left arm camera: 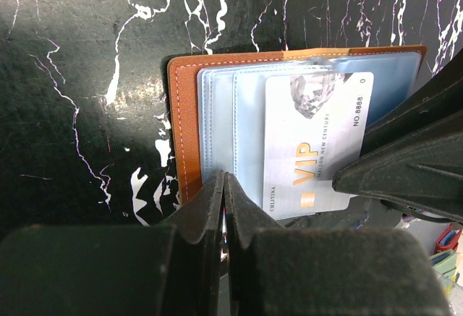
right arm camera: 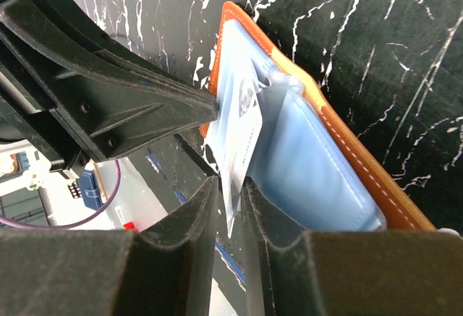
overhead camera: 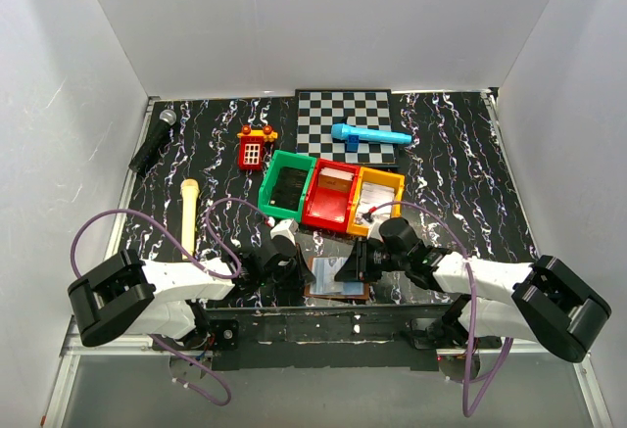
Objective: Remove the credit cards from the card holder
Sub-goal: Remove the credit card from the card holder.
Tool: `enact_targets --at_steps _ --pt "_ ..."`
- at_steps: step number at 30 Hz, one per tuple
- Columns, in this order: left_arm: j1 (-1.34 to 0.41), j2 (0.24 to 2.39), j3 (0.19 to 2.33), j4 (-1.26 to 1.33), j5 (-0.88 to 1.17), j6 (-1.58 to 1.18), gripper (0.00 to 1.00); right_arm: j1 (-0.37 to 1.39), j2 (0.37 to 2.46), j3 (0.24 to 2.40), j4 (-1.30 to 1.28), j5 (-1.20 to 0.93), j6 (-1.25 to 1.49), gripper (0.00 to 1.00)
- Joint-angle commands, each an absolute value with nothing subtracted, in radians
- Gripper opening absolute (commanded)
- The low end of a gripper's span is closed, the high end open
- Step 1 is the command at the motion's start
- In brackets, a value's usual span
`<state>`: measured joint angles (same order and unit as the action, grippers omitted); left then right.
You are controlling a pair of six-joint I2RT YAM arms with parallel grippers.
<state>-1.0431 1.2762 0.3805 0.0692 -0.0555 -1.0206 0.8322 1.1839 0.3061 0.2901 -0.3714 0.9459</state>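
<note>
One card holder (overhead camera: pixel 338 279), one credit card (left arm camera: pixel 318 142) partly out, two pincers at work.
We see the single brown card holder lying open at 6 o'clock on the worktop (overhead camera: pixel 451 173), between the arms. The left pincer (left arm camera: pixel 224 178), at the holder's 9 o'clock, has its fingers pressed together over the holder's edge. The right pincer (right arm camera: pixel 230 186), at its 3 o'clock, is closing on the only card we can count, whitish and sticking out of a pale blue pocket. Three bins, green (overhead camera: pixel 294 159), red (overhead camera: pixel 328 217) and orange (overhead camera: pixel 397 185), stand in a row toward 12 o'clock.
</note>
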Motion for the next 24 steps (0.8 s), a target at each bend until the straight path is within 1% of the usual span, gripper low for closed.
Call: enact_targets --at_steps 1,5,10,15,17,21,24 --pt "-1.048 1.332 0.322 -0.117 -0.095 -0.986 0.0 0.818 1.155 0.308 0.299 -0.35 0.942 0.25" --pt "-1.048 1.332 0.322 -0.115 -0.095 -0.985 0.0 0.811 1.141 0.302 0.296 -0.339 0.946 0.24" --pt "-1.048 1.331 0.321 -0.112 -0.094 -0.986 0.0 0.807 1.135 0.301 0.29 -0.336 0.945 0.19" --pt "-1.048 1.331 0.319 -0.112 -0.094 -0.988 0.0 0.805 1.135 0.298 0.291 -0.339 0.946 0.17" --pt "-1.048 1.33 0.318 -0.11 -0.094 -0.989 0.0 0.805 1.134 0.298 0.29 -0.339 0.946 0.13" --pt "-1.048 1.327 0.316 -0.112 -0.094 -0.992 0.0 0.804 1.126 0.298 0.285 -0.339 0.946 0.08" --pt "-1.048 1.327 0.314 -0.112 -0.095 -0.992 0.0 0.802 1.111 0.296 0.267 -0.337 0.937 0.01"
